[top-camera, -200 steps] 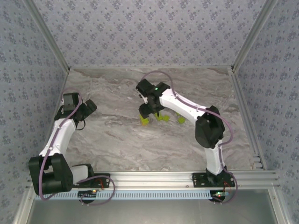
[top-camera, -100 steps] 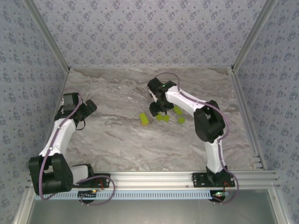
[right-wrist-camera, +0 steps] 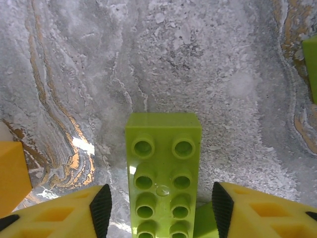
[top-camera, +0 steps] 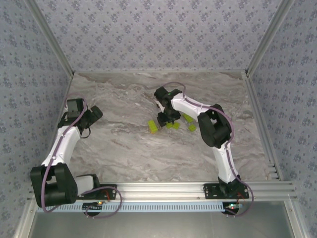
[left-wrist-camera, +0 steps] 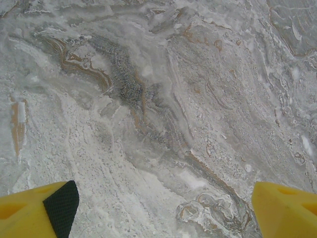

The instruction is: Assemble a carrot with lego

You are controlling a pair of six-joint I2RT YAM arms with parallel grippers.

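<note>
A lime-green two-by-four lego brick [right-wrist-camera: 162, 173] lies studs up on the marble between the fingers of my right gripper [right-wrist-camera: 162, 207]. That gripper is open, with a gap on each side of the brick. A second lime brick [right-wrist-camera: 204, 223] peeks out beside it, and a third [right-wrist-camera: 311, 67] shows at the right edge. An orange block [right-wrist-camera: 12, 171] sits at the left edge. From above, my right gripper [top-camera: 166, 117] hangs over several loose lime bricks [top-camera: 153, 126]. My left gripper [left-wrist-camera: 163, 210] is open over bare marble, far left of the bricks [top-camera: 94, 114].
The marble table [top-camera: 129, 148] is fenced by patterned walls and a metal rail [top-camera: 168, 188] at the near edge. More lime bricks [top-camera: 192, 127] lie just right of my right gripper.
My right gripper swung right, then came back down over the lime bricks, and its elbow moved left. The left arm has not moved.
</note>
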